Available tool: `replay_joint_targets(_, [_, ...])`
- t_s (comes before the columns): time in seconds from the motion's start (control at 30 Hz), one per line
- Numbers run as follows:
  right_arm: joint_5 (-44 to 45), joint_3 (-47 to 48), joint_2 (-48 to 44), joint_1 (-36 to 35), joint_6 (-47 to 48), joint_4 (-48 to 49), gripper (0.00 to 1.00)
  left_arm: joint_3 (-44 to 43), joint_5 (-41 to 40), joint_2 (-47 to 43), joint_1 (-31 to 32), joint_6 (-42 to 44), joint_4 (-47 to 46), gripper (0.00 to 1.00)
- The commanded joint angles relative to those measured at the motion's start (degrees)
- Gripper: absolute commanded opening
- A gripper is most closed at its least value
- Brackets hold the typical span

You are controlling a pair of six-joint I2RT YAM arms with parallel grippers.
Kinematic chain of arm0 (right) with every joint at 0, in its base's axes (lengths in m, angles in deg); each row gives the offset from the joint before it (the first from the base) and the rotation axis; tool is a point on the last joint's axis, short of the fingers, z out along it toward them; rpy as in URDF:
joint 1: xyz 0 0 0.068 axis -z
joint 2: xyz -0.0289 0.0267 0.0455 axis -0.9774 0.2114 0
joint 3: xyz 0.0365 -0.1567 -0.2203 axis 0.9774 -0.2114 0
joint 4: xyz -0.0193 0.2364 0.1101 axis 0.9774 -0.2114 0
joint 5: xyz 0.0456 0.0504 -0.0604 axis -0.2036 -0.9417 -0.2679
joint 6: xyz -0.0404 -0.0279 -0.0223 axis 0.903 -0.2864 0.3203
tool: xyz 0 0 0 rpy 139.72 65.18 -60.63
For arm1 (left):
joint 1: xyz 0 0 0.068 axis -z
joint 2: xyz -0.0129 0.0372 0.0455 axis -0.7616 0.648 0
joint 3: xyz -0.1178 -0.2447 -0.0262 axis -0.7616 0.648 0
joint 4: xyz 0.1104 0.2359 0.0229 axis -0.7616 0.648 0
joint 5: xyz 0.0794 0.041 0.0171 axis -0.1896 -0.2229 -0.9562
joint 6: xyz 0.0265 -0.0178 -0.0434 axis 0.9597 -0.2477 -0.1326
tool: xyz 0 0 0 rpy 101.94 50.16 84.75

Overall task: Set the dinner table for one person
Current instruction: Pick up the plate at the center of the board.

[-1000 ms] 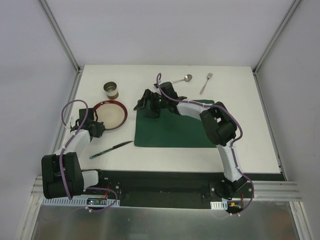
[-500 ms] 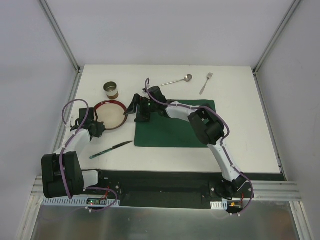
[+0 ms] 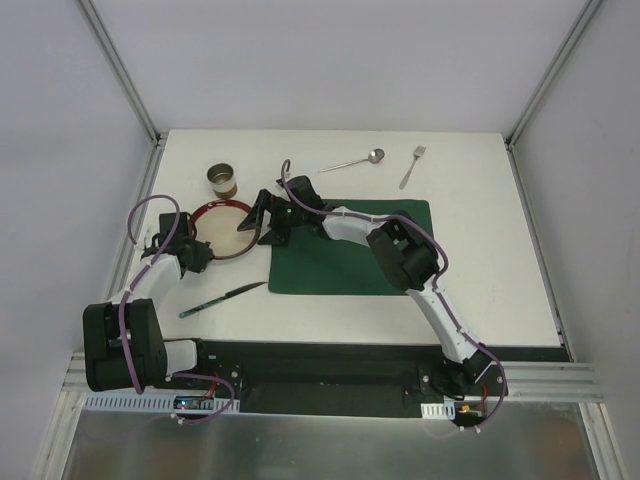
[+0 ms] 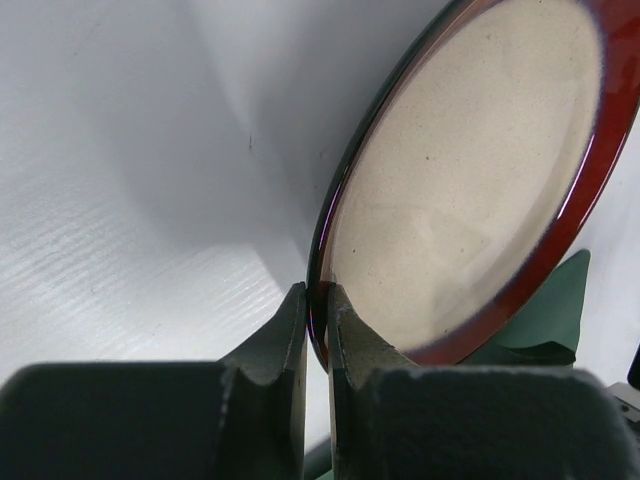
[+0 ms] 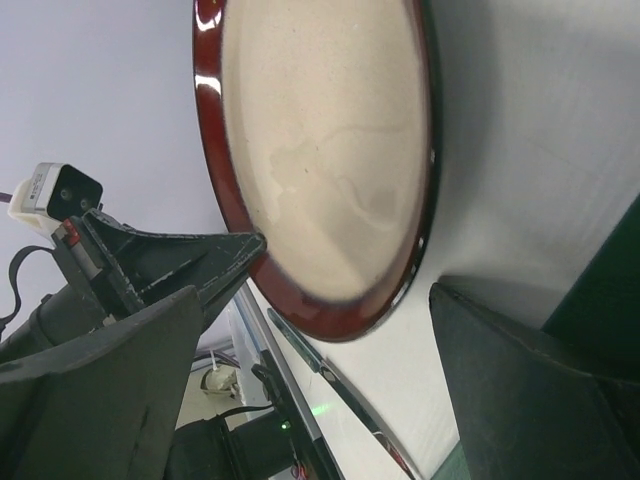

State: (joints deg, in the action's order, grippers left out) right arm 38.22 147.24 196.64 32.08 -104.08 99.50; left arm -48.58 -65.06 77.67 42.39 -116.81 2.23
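Observation:
On the white dinner table (image 3: 480, 270) a red-rimmed plate (image 3: 222, 230) with a beige centre sits at the left. My left gripper (image 3: 196, 256) is shut on the plate's near-left rim. The left wrist view shows its fingertips (image 4: 318, 300) pinching the dark rim of the plate (image 4: 470, 180), which tilts above its shadow. My right gripper (image 3: 256, 222) stands open at the plate's right edge. In the right wrist view its wide-apart fingers (image 5: 315, 298) flank the plate (image 5: 320, 150) without touching it.
A dark green placemat (image 3: 350, 255) lies right of the plate. A knife (image 3: 222, 298) lies near the front left, also in the right wrist view as the knife (image 5: 330, 385). A cup (image 3: 223, 181), a spoon (image 3: 352, 161) and a fork (image 3: 411, 167) sit along the back.
My right gripper has swung left from above the placemat's corner to the plate's right edge, still open. The left gripper has kept its hold on the plate's rim.

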Motion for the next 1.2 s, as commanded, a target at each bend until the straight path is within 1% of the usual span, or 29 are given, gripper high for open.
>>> replay_joint_targets(0.0, [1.2, 2.3, 2.0, -0.4, -1.5, 1.9, 0.99, -1.8, 1.6, 0.5, 1.3, 3.3, 2.9, 0.00])
replay_joint_targets(0.3, [2.2, 2.9, 4.3, -1.0, -4.6, 4.9, 0.99, -2.7, 1.9, 1.0, 1.4, 3.9, 3.7, 0.00])
replay_joint_targets(0.67, [3.7, 4.7, 5.7, -1.0, -5.8, 5.8, 0.99, -3.4, 1.9, 3.0, 1.5, 3.8, 3.7, 0.00])
replay_joint_targets(0.77, [4.0, 5.7, 7.0, -1.0, -7.0, 6.5, 0.99, -3.5, 3.5, 3.5, 1.6, 3.8, 3.6, 0.00])
replay_joint_targets(0.9, [3.5, 7.0, 8.0, -1.0, -7.4, 6.9, 0.99, -4.1, 3.8, 3.3, 1.6, 4.9, 3.6, 0.00])
replay_joint_targets(1.0, [2.8, 7.5, 8.5, -1.0, -7.0, 6.8, 0.99, -5.5, 4.8, 3.2, 2.1, 7.5, 3.6, 0.00])
replay_joint_targets(1.17, [2.7, 8.0, 9.3, -1.0, -6.8, 5.9, 0.99, -6.4, 7.0, 2.7, 2.8, 9.3, 3.7, 0.00])
